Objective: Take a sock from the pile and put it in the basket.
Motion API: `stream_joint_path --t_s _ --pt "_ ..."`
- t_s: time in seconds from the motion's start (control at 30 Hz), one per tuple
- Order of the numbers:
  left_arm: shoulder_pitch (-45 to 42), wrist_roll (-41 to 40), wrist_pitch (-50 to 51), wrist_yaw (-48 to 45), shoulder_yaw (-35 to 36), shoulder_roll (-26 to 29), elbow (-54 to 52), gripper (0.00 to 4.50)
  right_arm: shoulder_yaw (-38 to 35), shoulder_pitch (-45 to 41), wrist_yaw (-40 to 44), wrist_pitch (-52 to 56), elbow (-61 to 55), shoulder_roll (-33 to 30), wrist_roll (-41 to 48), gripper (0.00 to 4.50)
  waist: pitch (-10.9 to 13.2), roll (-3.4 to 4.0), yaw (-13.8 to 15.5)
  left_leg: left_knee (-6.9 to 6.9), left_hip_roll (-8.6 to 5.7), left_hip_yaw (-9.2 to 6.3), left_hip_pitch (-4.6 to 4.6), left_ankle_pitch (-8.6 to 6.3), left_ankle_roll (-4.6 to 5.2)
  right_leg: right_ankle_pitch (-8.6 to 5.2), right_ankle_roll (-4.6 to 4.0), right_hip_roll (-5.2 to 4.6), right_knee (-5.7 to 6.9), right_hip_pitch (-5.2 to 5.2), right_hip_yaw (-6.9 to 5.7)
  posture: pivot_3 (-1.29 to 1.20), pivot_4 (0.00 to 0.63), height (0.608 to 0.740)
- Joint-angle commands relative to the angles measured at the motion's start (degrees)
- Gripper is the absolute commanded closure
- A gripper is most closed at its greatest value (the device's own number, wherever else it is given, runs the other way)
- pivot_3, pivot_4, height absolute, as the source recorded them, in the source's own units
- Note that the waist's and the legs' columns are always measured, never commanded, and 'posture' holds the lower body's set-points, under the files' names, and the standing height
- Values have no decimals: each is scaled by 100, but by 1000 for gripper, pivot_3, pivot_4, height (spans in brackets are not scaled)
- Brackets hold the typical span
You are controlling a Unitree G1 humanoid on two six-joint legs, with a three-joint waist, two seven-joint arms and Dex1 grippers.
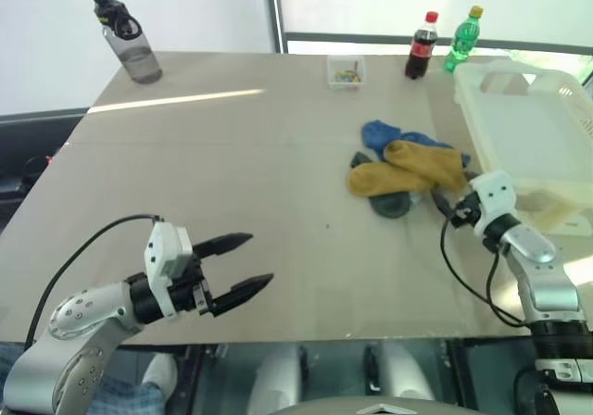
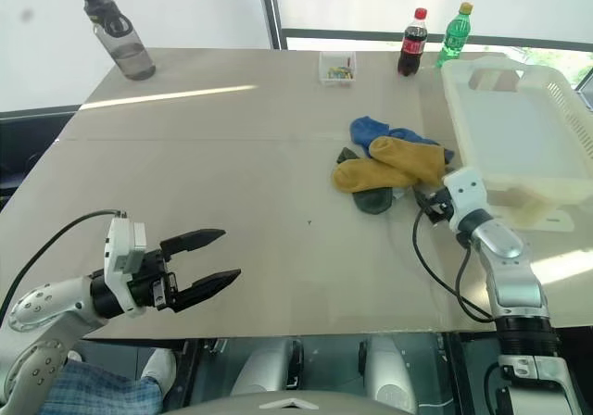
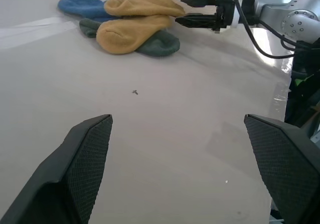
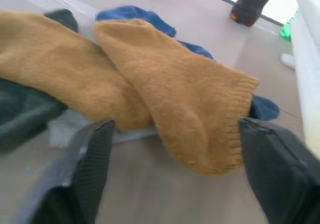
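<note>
While I watch from the head camera, this is what I have:
Pile: socks (image 1: pixel 405 174) heaped on the worktop (image 1: pixel 232 174), just left of the basket (image 1: pixel 533 137).
Right hand: my right hand (image 3: pixel 186 10) is level at the pile's edge, fingers apart either side of a mustard sock (image 4: pixel 185 94), not closed on it.
Left hand: my left hand (image 1: pixel 239 267) hovers over the near worktop, well apart from the pile, fingers wide apart, empty.

Along the tabletop's (image 1: pixel 232 174) far edge: dark-lidded grey water bottle (image 1: pixel 127 39) near the far left corner; small clear box (image 1: pixel 346 71) of coloured bits mid-edge; cola bottle (image 1: pixel 421 46) and green soda bottle (image 1: pixel 462 39) side by side further right.
</note>
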Motion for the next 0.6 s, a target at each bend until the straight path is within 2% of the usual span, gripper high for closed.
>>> stream_joint_path --t_s 0.03,0.17,0.2,0.37,0.5,0.6 --pt "-44 -34 -42 78 116 -36 -222 0 22 -118 -97 -38 32 -108 -155 2285 0 0 -18 0 0 0 0 0 0 0 0 0 0 0 0 0 150 740" --pt "-59 -31 -46 139 102 -70 -237 0 42 -149 -77 -79 73 -133 -196 4210 0 1 -47 -2 0 -1 -2 0 0 0 0 2 0 -1 0 0 150 740" --pt "-67 -23 -51 153 89 -84 -237 0 55 -147 -74 -77 66 -139 -209 4404 0 1 -49 -2 0 -1 -2 0 0 0 0 2 0 -1 0 0 150 740" --pt "-141 -3 -40 251 -4 -156 -254 0 33 -130 -26 -144 -79 -140 -139 4404 0 1 -50 -1 0 -1 -1 0 0 0 0 2 0 0 1 0 150 740" --pt "-185 -2 -10 318 -57 -199 -284 0 -50 28 598 -136 -845 74 799 4404 2 2 -57 -2 2 -2 -2 0 0 0 0 5 0 -1 1 0 150 740" --pt "-222 -7 23 344 -80 -214 -298 0 139 267 1062 77 -1378 0 1140 4404 3 4 -51 -4 5 -5 -2 0 0 0 0 8 0 -1 1 0 150 740"
